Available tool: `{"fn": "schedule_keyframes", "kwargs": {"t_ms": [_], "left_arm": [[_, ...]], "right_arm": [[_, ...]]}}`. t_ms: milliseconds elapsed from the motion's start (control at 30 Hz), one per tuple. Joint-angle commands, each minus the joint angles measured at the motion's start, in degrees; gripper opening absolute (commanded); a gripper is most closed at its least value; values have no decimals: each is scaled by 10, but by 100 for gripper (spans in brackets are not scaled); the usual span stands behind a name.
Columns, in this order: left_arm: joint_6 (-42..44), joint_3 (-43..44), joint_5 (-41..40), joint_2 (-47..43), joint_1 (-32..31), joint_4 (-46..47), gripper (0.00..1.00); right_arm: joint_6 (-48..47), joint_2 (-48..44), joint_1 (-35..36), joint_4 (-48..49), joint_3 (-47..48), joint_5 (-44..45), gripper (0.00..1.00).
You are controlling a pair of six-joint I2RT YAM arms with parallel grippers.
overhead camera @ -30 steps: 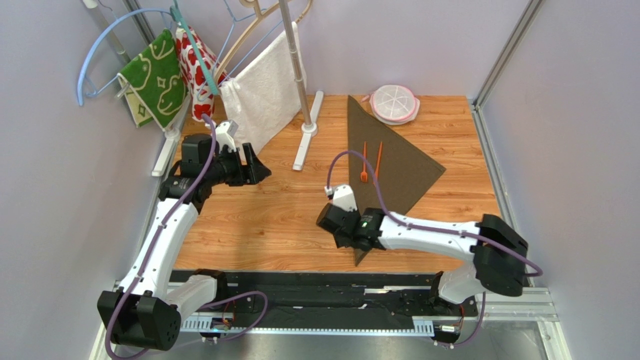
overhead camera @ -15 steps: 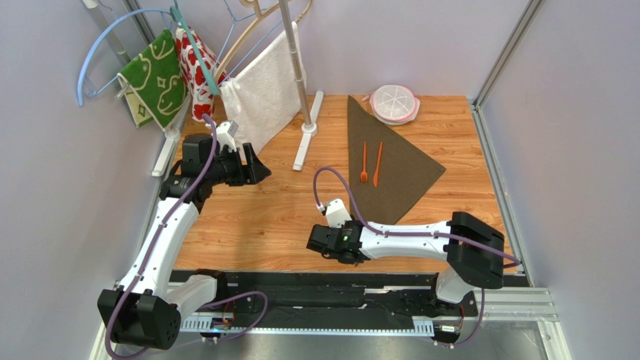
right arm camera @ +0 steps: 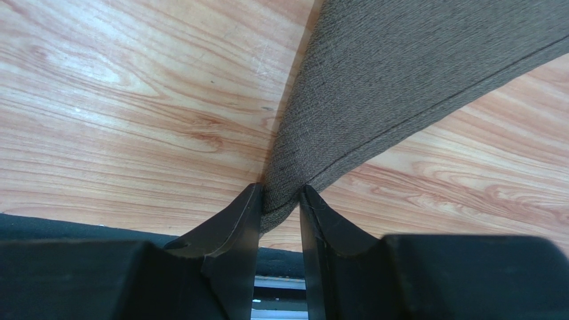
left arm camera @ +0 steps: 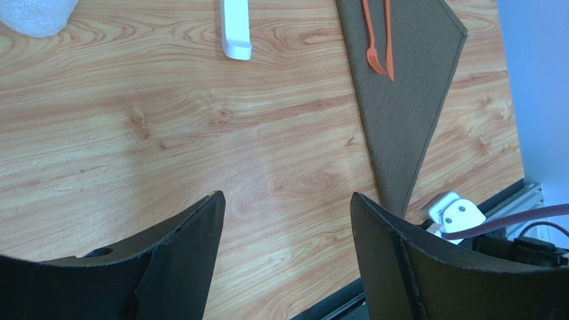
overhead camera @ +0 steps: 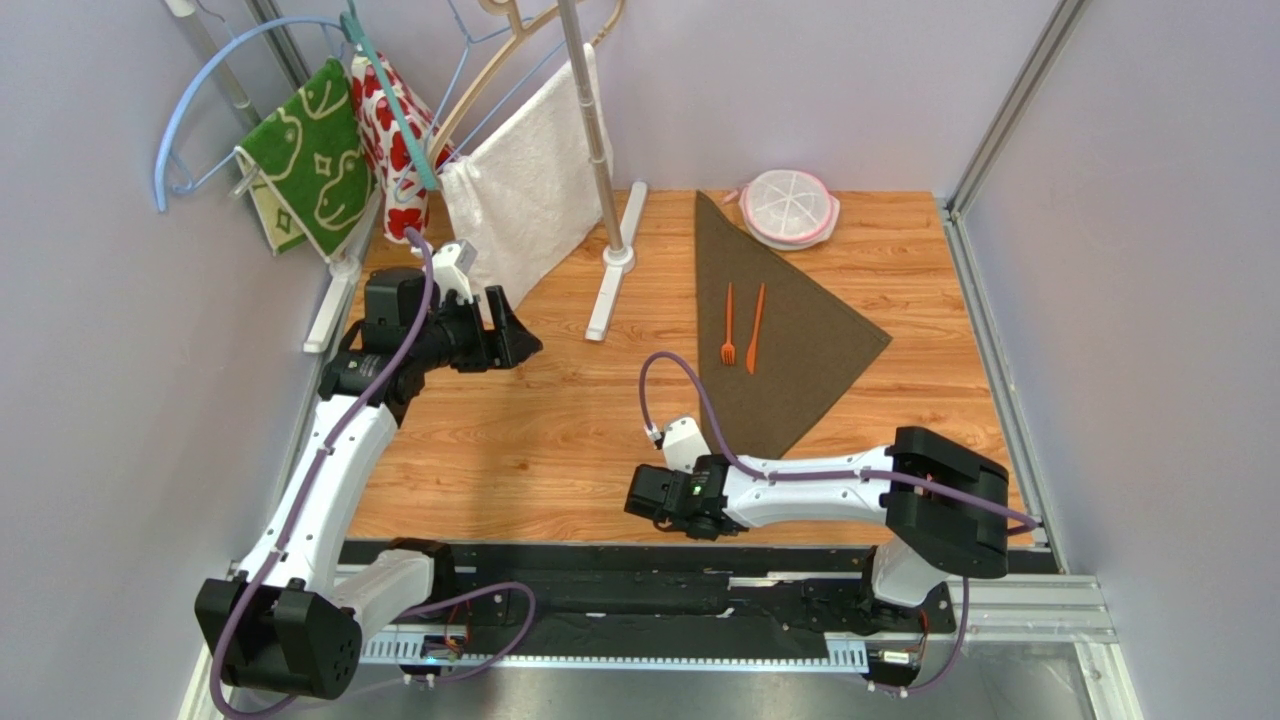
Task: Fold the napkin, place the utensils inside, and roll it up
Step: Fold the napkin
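The dark brown napkin (overhead camera: 804,338) lies folded into a triangle on the wooden table, its long point reaching toward the near edge. Two orange utensils (overhead camera: 741,327) rest side by side on its far part, also seen in the left wrist view as utensils (left arm camera: 377,40) on the napkin (left arm camera: 407,100). My right gripper (overhead camera: 676,503) is low at the near edge. In its wrist view the right gripper (right arm camera: 279,193) is closing on the napkin's (right arm camera: 401,67) near corner, with cloth between both fingers. My left gripper (overhead camera: 519,333) hovers open and empty over bare wood, the left gripper (left arm camera: 287,200) wide apart.
A drying rack's white foot (overhead camera: 616,263) stands at the back middle, with a white towel (overhead camera: 526,180), a green patterned cloth (overhead camera: 308,158) and hangers above the left arm. A pink-rimmed round container (overhead camera: 789,207) sits behind the napkin. Walls close in on both sides.
My right arm has drawn back toward the near edge, and its jaws have narrowed onto the napkin's near corner. The left arm has not moved.
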Motion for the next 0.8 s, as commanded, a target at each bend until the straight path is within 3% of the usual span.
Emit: {"fn": "schedule_keyframes", "kwargs": {"t_ms": [0,500,767], "left_arm": [[2,2,7,-1,-4,3,78],[1,2,13,-2,-4,4,77],[2,2,16,-4,-4,5,77]], "right_arm": [[18,-17,3,40,-3,-17,31],[43,-20,3,35,-36,-50,29],[38,-20,3,34,-44,-61,9]]}}
